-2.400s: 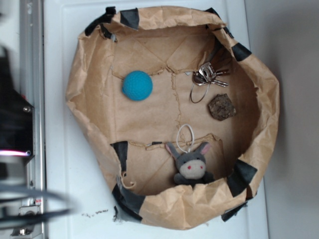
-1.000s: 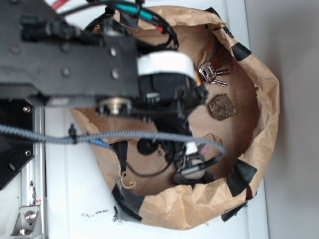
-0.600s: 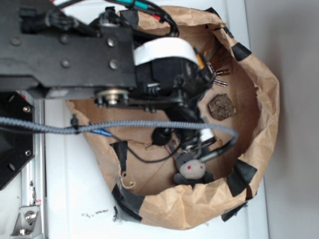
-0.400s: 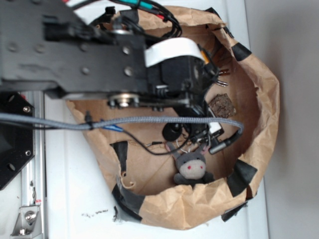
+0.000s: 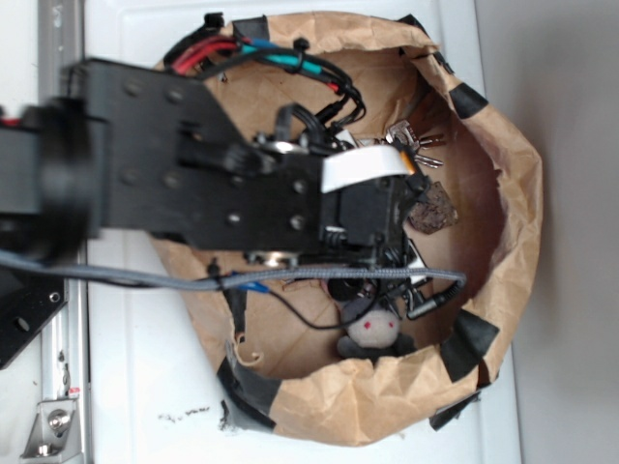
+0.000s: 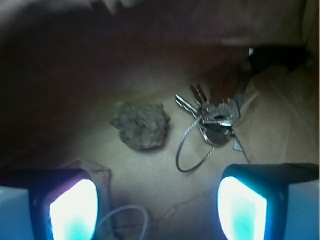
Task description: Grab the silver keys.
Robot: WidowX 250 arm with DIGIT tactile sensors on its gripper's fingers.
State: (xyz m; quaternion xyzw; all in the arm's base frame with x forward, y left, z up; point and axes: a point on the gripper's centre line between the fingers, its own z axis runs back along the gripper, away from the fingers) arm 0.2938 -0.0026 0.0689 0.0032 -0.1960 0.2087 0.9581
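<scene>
The silver keys [image 6: 216,116] lie on the brown paper floor, their thin wire ring [image 6: 192,150] stretching toward me. They sit ahead and a little right of my gripper [image 6: 157,210], which is open with only bare paper between its glowing fingers [image 6: 75,210]. The keys are untouched. In the exterior view the keys [image 5: 416,138] peek out just past the black arm [image 5: 242,193], near the bag's far wall. The jaws themselves are hidden under the arm there.
A brown lumpy rock [image 6: 141,124] lies left of the keys, also seen beside the arm [image 5: 432,208]. The grey plush donkey [image 5: 372,329] sits near the front wall, its white loop [image 6: 125,220] by my left finger. The paper bag's taped rim [image 5: 513,193] rings everything.
The arm has swung in from the left over the bag and moved right toward the keys, covering the teal ball. The keys, rock and donkey have not moved.
</scene>
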